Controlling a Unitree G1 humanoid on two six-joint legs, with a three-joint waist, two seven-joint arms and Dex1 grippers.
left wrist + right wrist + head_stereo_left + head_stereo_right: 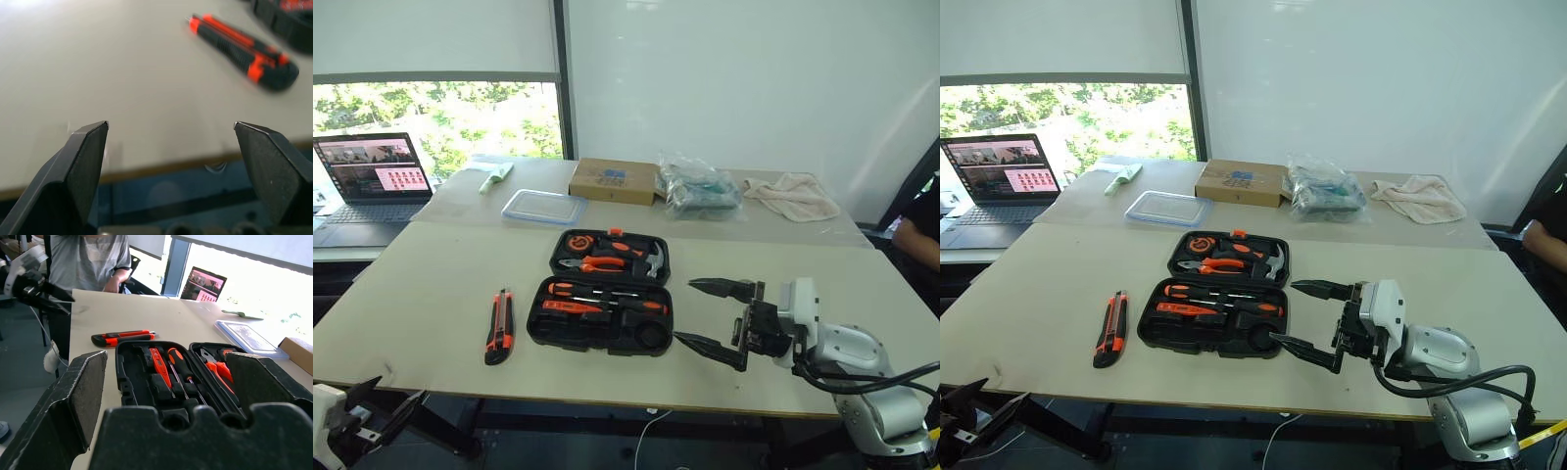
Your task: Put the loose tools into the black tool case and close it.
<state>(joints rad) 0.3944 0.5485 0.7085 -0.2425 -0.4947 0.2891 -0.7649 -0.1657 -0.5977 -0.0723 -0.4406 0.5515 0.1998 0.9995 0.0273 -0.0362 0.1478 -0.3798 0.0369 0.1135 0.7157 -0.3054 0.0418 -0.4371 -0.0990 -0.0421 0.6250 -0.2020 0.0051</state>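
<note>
A laptop [374, 178] sits open at the far left, with a clear lidded container [543, 207], a cardboard box [614, 180], a plastic bag [699, 188] and a beige cloth [793, 195] along the back table. The left gripper [374, 404] hangs off the table's near left corner, its 2 fingers spread, empty. The utility knife [499, 325] lies loose on the table, just left of the open black tool case [603, 292], which holds 2 screwdrivers [605, 299]. The right gripper [717, 319] hovers just right of the case, pointing left, jaws wide and empty.
</note>
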